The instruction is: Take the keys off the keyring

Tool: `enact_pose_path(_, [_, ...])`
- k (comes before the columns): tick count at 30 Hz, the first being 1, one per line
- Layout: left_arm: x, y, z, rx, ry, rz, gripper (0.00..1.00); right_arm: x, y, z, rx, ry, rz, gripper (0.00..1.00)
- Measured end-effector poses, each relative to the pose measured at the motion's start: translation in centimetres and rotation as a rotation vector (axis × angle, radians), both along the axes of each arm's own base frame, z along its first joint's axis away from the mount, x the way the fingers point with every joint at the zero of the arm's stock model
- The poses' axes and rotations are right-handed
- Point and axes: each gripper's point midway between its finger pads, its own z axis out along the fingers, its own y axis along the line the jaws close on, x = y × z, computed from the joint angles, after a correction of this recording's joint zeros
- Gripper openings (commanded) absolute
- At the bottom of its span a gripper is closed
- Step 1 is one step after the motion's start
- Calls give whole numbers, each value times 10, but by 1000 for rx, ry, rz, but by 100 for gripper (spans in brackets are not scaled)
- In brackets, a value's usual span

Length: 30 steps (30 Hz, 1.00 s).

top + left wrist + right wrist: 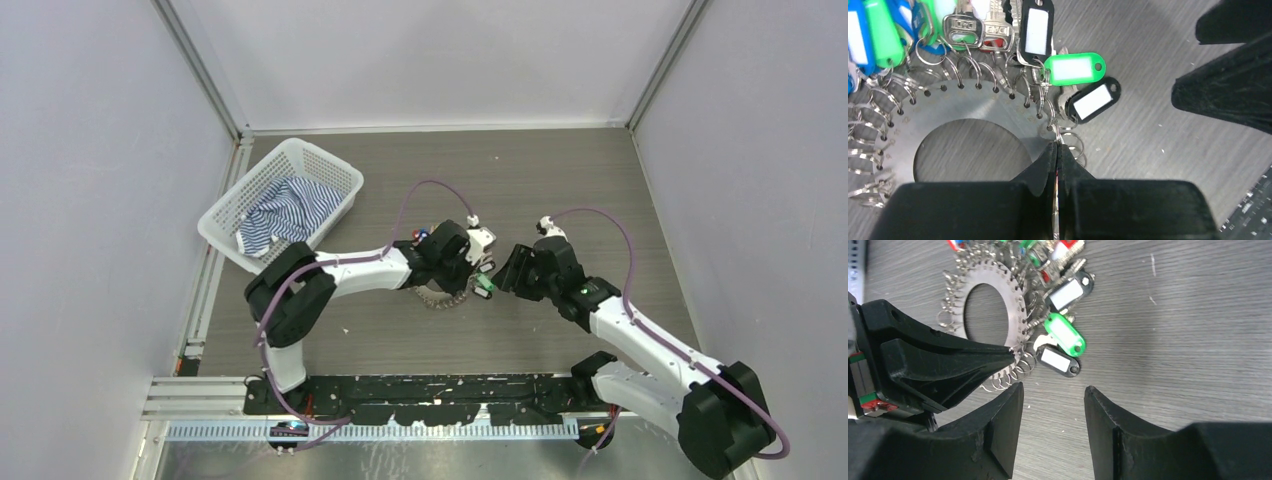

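The keyring (988, 107) lies flat on the table (1158, 75), near the middle of it and between the two arms. It is a flat metal disc with an open centre, and many small wire rings are threaded through holes along its rim.

The left gripper (1057, 150) is closed on the rim of the keyring. Its two fingers are pressed together on the edge of the disc, so the disc is held in place. The right gripper (1053, 390) is open and holds nothing. It is placed just beside the keyring, on the side where the green tag (1073, 67) and the black tag (1093, 100) stick out.

The keys (978, 30) are bunched on the far part of the rim, and each one that can be made out is hooked to a small wire ring. No key is seen lying apart from the keyring. Several wire rings on the near part of the rim carry nothing, but it cannot be told from the views whether this counts as progress.

The task is therefore judged to be at an early stage. The holding is arranged, but nearly all of the removing is left to be done. The key with the black tag is the closest one to the open fingers, and it is probably the one to be taken first.
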Motion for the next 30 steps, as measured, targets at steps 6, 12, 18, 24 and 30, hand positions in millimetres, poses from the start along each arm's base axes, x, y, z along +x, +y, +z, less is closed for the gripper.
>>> enact_pose_path(6, [-8, 9, 20, -87, 27, 58, 0, 0, 12, 13, 84, -38, 29, 44])
enact_pose_path(12, [-8, 15, 42, -174, 59, 96, 0, -13, 30, 11, 139, -40, 89, 43])
enact_pose_path(18, [-5, 21, 62, -257, 97, 105, 0, -11, 41, 18, 113, -113, 151, 42])
enact_pose_path(24, [-7, 32, 76, -305, 120, 109, 0, -6, 54, 32, 64, -227, 188, 40])
enact_pose_path(30, [-8, 40, 98, -362, 120, 128, 0, -3, 65, 48, 47, -333, 206, 43])
